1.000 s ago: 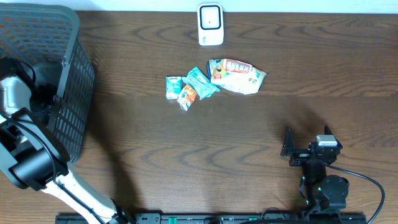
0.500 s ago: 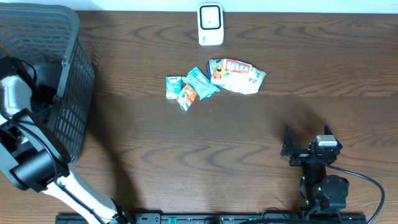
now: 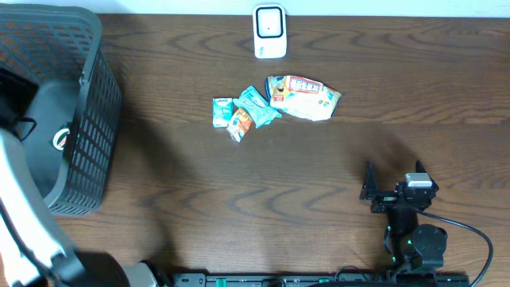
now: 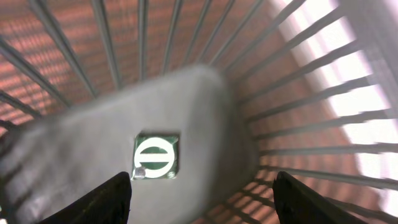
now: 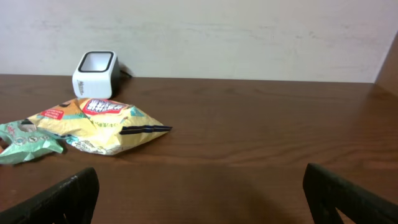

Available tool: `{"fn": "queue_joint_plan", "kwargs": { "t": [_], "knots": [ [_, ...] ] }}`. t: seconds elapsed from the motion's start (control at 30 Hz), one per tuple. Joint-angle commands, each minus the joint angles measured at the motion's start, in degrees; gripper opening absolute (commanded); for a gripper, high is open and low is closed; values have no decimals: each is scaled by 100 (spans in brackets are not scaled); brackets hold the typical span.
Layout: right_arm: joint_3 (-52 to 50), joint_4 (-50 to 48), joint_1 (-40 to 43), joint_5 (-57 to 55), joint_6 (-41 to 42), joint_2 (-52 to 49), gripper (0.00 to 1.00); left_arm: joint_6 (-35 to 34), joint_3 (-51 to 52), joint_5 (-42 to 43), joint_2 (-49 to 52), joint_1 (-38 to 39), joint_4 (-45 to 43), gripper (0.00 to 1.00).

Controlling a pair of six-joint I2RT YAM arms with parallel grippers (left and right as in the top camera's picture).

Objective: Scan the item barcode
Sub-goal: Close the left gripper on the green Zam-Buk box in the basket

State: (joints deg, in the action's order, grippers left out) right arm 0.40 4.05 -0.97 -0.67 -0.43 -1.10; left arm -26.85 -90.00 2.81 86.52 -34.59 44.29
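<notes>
A small green square item with a white round mark [image 4: 156, 155] lies inside the wire basket [image 4: 292, 93]; overhead it shows as a small white ring. No barcode shows on it. My left gripper [image 4: 202, 199] hangs over the basket. Its jaws stand wide apart, both fingers clear of the item. The white scanner [image 3: 269, 30] stands at the table's far edge. My right gripper [image 5: 199, 193] rests open at the front right, nothing between its fingers.
The dark basket [image 3: 96, 119] fills the left end of the table. A yellow snack bag [image 3: 303, 97] and small teal packets [image 3: 253, 107] lie in the middle, in front of the scanner [image 5: 95, 73]. The left arm [image 3: 16, 207] is a blurred white shape at the left edge.
Overhead, the left arm has shifted from inside the basket to a large blur at the left edge, uncovering the small item in the basket. The right arm and the packets have not moved.
</notes>
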Motion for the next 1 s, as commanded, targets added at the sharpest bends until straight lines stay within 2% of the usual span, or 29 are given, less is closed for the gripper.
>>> {"fn": "queue_joint_plan", "kwargs": {
  "t": [0.0,0.03,0.07,0.23,0.53,0.67,0.8,0.97],
  "knots": [
    [-9,24,13,-7,81,9,99,76,-101,-144,-221,17,4,73],
    [-9,24,13,-7,79,9,99,111,-94,-212,-197,17,26,73],
    [-9,24,13,-7,81,9,99,133,-66,-306,-122,17,52,81],
    [-9,24,13,-7,79,9,99,170,92,-391,584,17,116,93],
    [-9,24,13,-7,79,9,99,212,92,-391,2201,81,149,95],
    [-9,24,13,-7,81,7,99,780,92,-404,2721,247,-4,95],
    [-9,24,13,-7,79,9,99,793,92,-1049,3067,385,20,95],
    [-9,24,13,-7,81,9,99,767,92,-1298,3292,428,39,95]
  ]
}}
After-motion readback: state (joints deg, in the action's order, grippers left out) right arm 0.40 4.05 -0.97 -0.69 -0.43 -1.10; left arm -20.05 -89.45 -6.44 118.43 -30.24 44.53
